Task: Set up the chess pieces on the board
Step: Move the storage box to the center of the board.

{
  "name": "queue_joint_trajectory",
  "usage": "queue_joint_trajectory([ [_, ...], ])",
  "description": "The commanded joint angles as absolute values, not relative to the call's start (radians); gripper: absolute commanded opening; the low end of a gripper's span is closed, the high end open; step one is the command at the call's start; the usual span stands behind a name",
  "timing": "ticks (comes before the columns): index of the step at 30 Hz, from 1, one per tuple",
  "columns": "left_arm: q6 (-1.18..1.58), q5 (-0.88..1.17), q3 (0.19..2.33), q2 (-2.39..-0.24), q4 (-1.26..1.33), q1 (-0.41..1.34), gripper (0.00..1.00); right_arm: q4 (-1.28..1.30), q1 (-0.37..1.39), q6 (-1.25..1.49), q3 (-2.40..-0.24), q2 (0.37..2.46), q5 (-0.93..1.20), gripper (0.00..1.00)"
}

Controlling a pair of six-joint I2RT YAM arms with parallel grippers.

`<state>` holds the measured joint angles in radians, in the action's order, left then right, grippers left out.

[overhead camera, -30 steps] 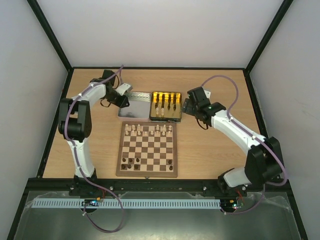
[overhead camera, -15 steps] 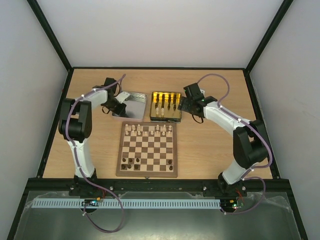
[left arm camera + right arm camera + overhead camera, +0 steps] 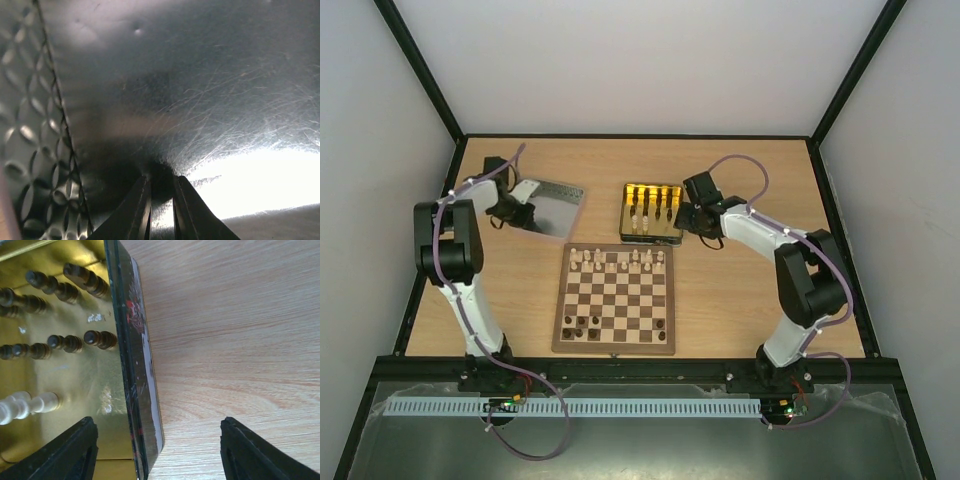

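On the wooden surface [image 3: 740, 290], the board [image 3: 620, 300] lies square to the arms near the front edge, midway between the two bases. Some of the chess pieces stand on it already: a line of cream pieces [image 3: 620, 259] along the far row, and a small cluster of dark pieces [image 3: 582, 323] on the near left corner squares. Just beyond the board's far right corner sits an open tin [image 3: 624, 212] with a yellow lining, and more pieces lie in rows inside it. The right wrist view shows several dark ones [image 3: 65, 342] on their sides and two cream pieces [image 3: 27, 405] lower down. The right tool [image 3: 688, 215] is at the tin's right side with its jaws well apart. One finger [image 3: 65, 455] is over the yellow floor and the other [image 3: 255, 455] over bare wood. The tin's dark, printed wall [image 3: 135, 380] runs between them, touching neither. At the far left, well apart from the tin and beyond the board's left corner, the silver lid [image 3: 555, 200] lies flat on the table. The left tool [image 3: 518, 212] presses on it at its left end. In the left wrist view the two slim fingers [image 3: 137, 210] are almost together, pressed down on the thin metal. The scratched, shiny sheet fills the view, with an embossed diamond pattern down its left edge.
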<state>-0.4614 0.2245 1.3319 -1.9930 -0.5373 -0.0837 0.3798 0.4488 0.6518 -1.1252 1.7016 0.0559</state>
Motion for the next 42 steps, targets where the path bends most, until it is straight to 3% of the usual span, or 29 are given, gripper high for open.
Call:
queue_joint_trajectory([
  [1, -0.509, 0.211, 1.296, -1.974, -0.595, -0.154, 0.17, 0.356, 0.448, 0.644, -1.111, 1.743, 0.082, 0.63],
  [4, -0.525, 0.227, 1.281, -1.96, -0.598, -0.194, 0.17, 0.352, 0.448, 0.643, -1.118, 1.772, 0.093, 0.6],
  [10, -0.546, 0.256, 1.269, -1.936, -0.611, -0.265, 0.17, 0.348, 0.449, 0.649, -1.121, 1.792, 0.093, 0.45],
  [16, -0.567, 0.271, 1.286, -1.927, -0.629, -0.329, 0.25, 0.368, 0.448, 0.653, -1.112, 1.774, 0.066, 0.34],
  [30, -0.597, 0.304, 1.294, -1.918, -0.642, -0.399, 0.45, 0.374, 0.353, 0.701, -0.989, 1.728, 0.02, 0.28],
  [42, -0.616, 0.329, 1.355, -1.9, -0.685, -0.462, 0.52, 0.451, 0.265, 0.727, -0.903, 1.534, -0.087, 0.25],
])
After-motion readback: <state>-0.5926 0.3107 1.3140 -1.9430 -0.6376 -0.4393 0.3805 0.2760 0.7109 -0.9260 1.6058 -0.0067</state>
